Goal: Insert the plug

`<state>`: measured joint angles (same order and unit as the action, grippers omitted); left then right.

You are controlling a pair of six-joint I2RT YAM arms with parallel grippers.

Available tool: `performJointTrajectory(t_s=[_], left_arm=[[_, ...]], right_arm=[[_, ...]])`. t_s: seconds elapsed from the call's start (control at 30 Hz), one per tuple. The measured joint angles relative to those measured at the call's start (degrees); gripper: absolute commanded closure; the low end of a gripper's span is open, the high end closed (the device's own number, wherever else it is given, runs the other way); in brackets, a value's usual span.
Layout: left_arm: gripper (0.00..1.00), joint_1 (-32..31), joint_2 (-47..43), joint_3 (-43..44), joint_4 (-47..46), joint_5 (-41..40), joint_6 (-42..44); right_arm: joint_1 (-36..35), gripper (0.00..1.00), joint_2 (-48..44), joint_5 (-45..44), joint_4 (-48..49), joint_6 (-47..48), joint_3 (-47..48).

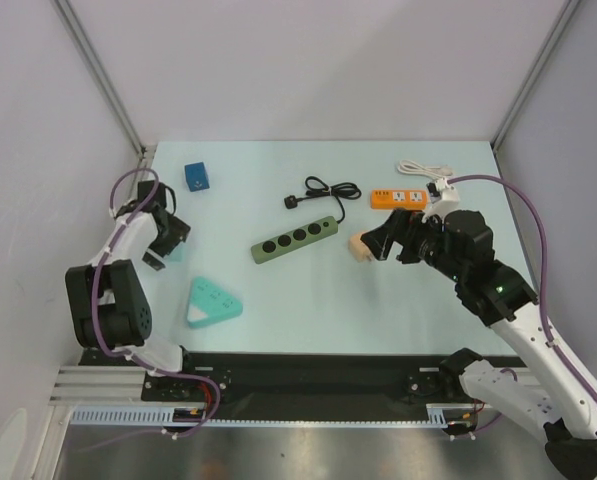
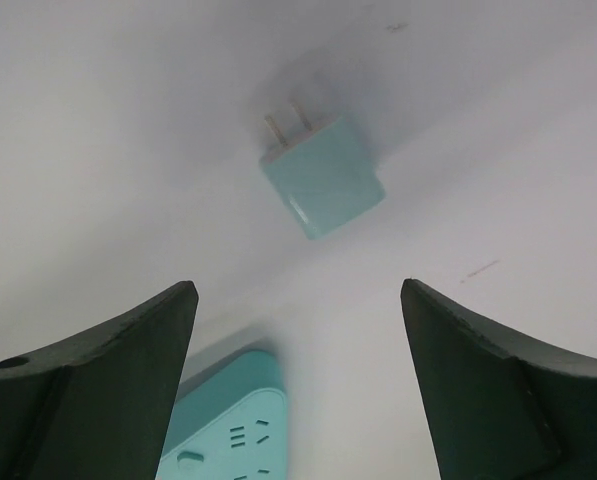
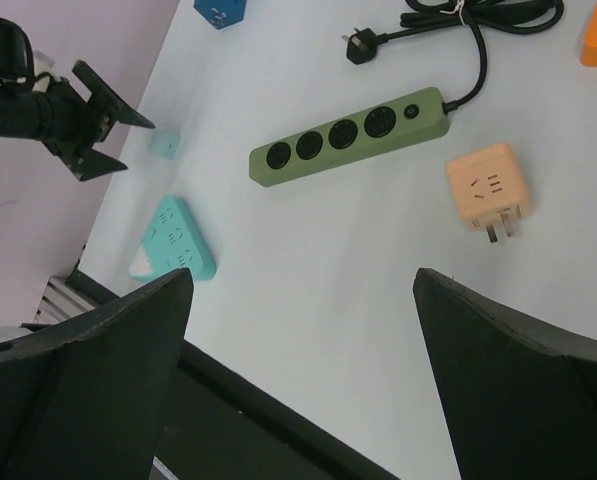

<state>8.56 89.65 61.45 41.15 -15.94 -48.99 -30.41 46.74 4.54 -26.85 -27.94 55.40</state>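
A small teal plug (image 2: 323, 180) lies flat on the table with its two prongs pointing away; it also shows as the teal plug (image 3: 163, 143). My left gripper (image 2: 298, 290) hangs open just short of it, nothing between its fingers, seen from above as the left gripper (image 1: 166, 245). A teal triangular socket (image 1: 214, 301) lies nearer the front, its corner under the left finger as the teal socket (image 2: 228, 420). A peach plug adapter (image 3: 488, 185) lies beyond my open right gripper (image 3: 303, 285), at the tips of the right gripper (image 1: 383, 243).
A green power strip (image 1: 295, 238) lies in the middle with its black cable and plug (image 1: 323, 192) behind it. An orange power strip (image 1: 398, 198) and white cable (image 1: 425, 170) are at the back right. A blue cube adapter (image 1: 197, 177) is at the back left.
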Motion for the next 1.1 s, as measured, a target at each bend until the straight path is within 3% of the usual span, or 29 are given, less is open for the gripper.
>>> performJointTrajectory(t_s=[0.13, 0.33, 0.5, 0.77, 1.1], left_arm=[[0.10, -6.05, 0.13, 6.54, -0.96, -0.48, 7.54], [0.08, -31.34, 0.85, 16.57, -10.78, 7.56, 22.93], [0.06, -45.09, 9.86, 25.46, -15.37, 13.90, 32.22], [0.03, -54.42, 25.40, 28.89, -16.46, 16.65, 43.41], [0.01, -56.50, 29.07, 30.73, -17.27, 18.32, 49.31]], right_arm=[[0.35, 0.00, 0.04, -1.31, 0.13, 0.59, -0.02], [6.08, 0.01, 0.72, -3.34, -2.16, 0.11, -0.70], [10.78, 0.01, 0.15, -1.51, -5.62, -0.50, -0.85], [12.46, 0.00, -4.17, -1.16, -9.55, -0.20, 1.44], [13.20, 0.00, -7.43, -1.18, -9.64, 0.63, 2.08]])
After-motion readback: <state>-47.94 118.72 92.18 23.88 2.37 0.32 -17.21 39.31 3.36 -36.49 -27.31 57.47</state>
